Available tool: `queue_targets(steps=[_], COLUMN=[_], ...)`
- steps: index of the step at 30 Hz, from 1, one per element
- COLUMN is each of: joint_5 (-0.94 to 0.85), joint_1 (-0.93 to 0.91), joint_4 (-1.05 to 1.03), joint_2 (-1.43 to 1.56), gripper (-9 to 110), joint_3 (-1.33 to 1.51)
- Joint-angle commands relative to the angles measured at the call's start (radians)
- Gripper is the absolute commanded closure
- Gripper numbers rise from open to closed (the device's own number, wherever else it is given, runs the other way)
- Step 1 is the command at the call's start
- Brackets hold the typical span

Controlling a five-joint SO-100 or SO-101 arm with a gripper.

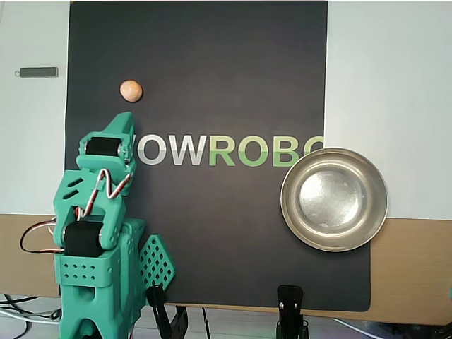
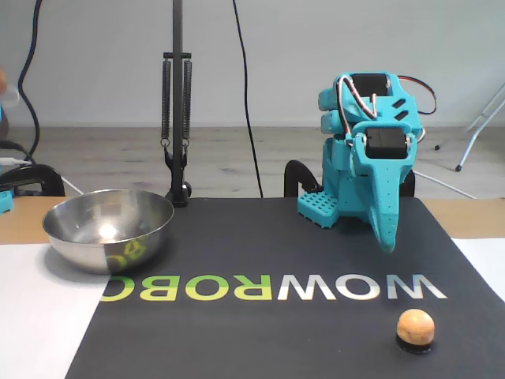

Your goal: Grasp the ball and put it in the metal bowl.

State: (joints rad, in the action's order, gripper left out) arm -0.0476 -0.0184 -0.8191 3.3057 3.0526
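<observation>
On the black mat, the ball lies free beyond the lettering, just ahead of the folded arm, well apart from the metal bowl. The fingers look pressed together, gripping nothing. Being round and smooth, the ball would likely roll away if nudged off-centre.

overhead — straight down | fixed — low, facing arm | shared: mat
</observation>
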Motion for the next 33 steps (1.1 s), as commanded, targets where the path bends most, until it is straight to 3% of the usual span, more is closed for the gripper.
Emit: queue_targets(steps=[1, 13, 27, 33], joint_5=[-0.005, -0.005, -0.005, -0.005], joint_1=[-0.005, -0.031, -0.021, -0.020], joint_4=[0.002, -0.035, -0.621, -0.758], joint_2=[-0.115, -0.634, -1.132, -1.342], gripper=[101, 101, 101, 101], joint_3=[-0.124, -0.535, -1.293, -1.545])
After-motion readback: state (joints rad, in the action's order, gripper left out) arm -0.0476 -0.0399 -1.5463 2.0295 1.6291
